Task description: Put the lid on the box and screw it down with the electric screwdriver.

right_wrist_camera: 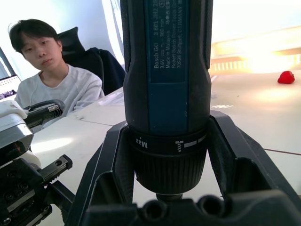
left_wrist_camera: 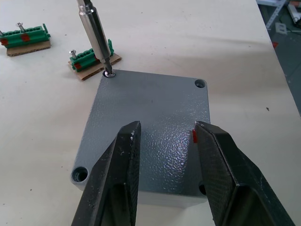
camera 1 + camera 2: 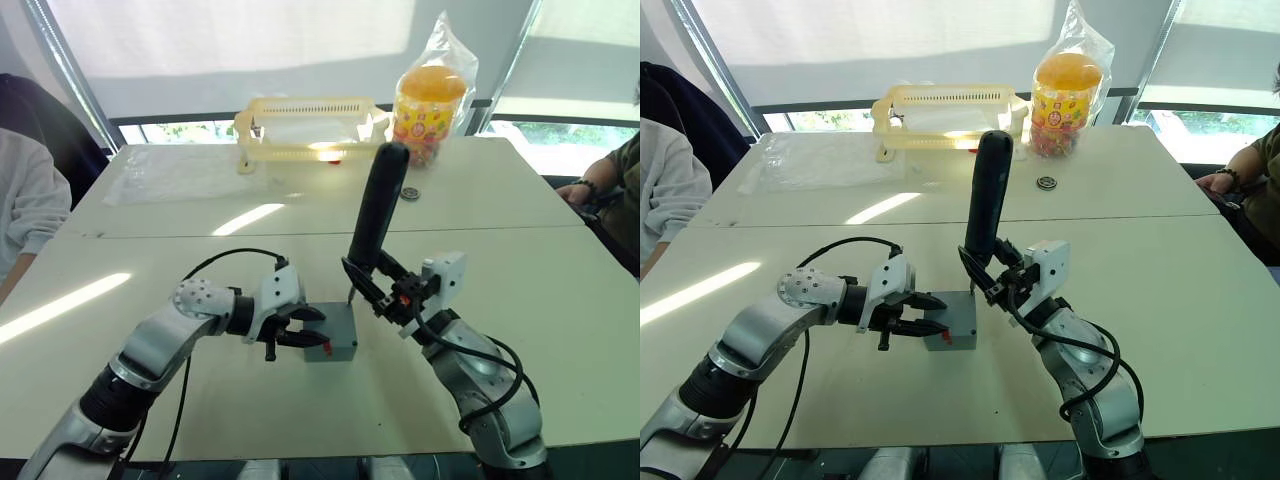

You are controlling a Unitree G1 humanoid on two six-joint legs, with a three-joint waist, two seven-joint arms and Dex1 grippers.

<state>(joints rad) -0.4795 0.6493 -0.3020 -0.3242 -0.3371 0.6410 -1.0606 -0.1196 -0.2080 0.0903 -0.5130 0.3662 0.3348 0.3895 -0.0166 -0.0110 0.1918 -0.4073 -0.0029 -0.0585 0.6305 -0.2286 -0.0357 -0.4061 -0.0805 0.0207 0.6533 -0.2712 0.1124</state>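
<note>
the small grey plastic box (image 3: 331, 345) sits on the pale tabletop (image 3: 520, 260) just in front of the robot, with the flat square grey plastic lid (image 2: 150, 127) lying flush on top of it, its textured face up and round screw holes at the corners. the left gripper (image 3: 297, 333) reaches in from the box's 9 o'clock side; its two black fingers (image 2: 115, 179) are spread apart over the lid's near edge, one with its tip at a tiny red mark (image 2: 194, 136), and they grasp nothing. whether the tips touch the lid cannot be told.

the right gripper (image 3: 372, 288) is clamped around the black cylindrical pen-shaped electric screwdriver (image 3: 378, 205), which stands nearly upright with its top leaning slightly toward 1 o'clock. its thin metal bit (image 2: 96, 37) comes down onto a screw head (image 2: 109, 73) in the lid's far corner, at about 11 o'clock in the left wrist view.

just beyond that corner lie two small green terminal pieces on brown card (image 2: 91, 63), side by side on the table. further off, at 12 o'clock, stand a yellow slotted plastic basket (image 3: 310, 125) and, at its 3 o'clock, a clear jar of orange and coloured sweets (image 3: 430, 105) in a plastic bag. people sit at the table's 9 o'clock and 3 o'clock edges.
</note>
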